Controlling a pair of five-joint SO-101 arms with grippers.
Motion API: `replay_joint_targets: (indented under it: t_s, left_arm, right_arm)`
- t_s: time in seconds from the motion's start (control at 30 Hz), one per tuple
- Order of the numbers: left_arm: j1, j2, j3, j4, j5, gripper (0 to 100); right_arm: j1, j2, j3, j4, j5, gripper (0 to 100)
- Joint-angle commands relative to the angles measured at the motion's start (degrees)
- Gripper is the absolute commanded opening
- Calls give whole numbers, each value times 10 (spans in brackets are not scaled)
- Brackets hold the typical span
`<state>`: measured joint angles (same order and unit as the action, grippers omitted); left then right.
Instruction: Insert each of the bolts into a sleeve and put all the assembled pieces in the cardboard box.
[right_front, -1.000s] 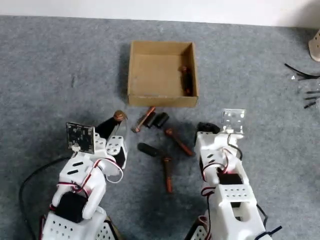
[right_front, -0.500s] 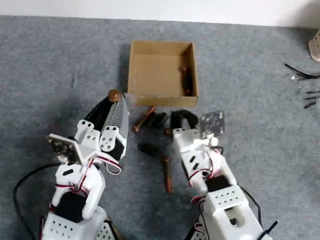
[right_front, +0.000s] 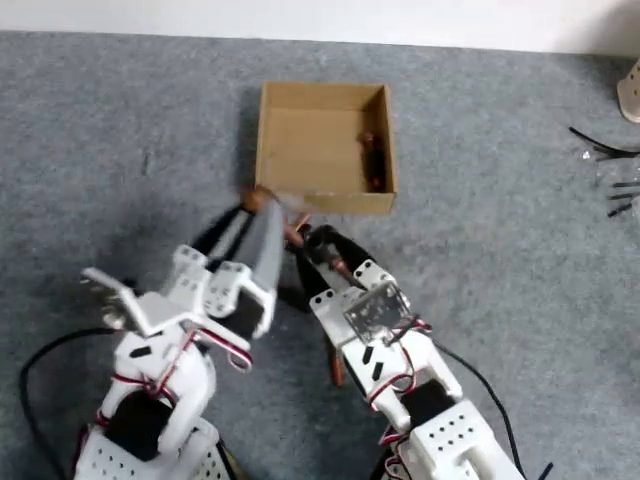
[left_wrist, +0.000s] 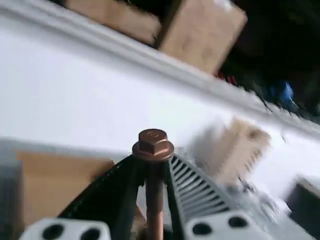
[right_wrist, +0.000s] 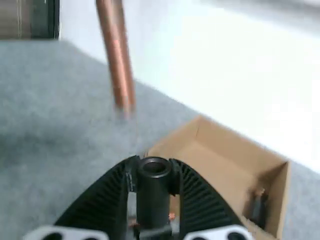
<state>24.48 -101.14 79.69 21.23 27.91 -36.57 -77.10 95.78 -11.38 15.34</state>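
The left claw (right_front: 257, 206) is clenched on a copper bolt (left_wrist: 153, 145). It grips the shaft just under the hexagonal head, which stands clear above the fingertips. The right claw (right_front: 319, 243) is clenched on a black sleeve (right_wrist: 152, 194), held upright with its open bore facing up between the ribbed fingers. In the high view the two claws sit close together, just in front of the near wall of the box, the left one nearer that wall's left corner. From the right wrist, the left claw's bolt hangs above the sleeve and off to one side of it, not touching it.

The grey bench (right_front: 520, 260) carries the cardboard box (right_front: 270, 140) toward its far edge, roughly midway along. One assembled piece (right_front: 373, 162), dark with copper ends, lies inside against the box's right wall. A loose bolt (right_front: 337, 372) lies on the bench between the two arms, toward the near edge, partly hidden by the right arm. Thin black cables (right_front: 606, 150) lie at the right edge.
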Motion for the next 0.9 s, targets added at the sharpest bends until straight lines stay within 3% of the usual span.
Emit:
replay_joint_targets:
  t_s: [0.0,0.37,0.6,0.73,0.87]
  left_arm:
    - [36,1,-29,29,2,4]
    - [26,1,-33,47,-18,4]
    - [24,2,30,-36,-69,4]
    - [21,2,77,-134,-97,4]
    - [25,7,91,-145,-100,4]
  right_arm:
    - [-4,-51,62,-16,8,5]
    - [-4,-83,70,44,8,5]
    - [-4,-83,70,49,8,5]
    - [-4,-83,70,51,8,5]
    - [-5,-86,70,65,8,5]
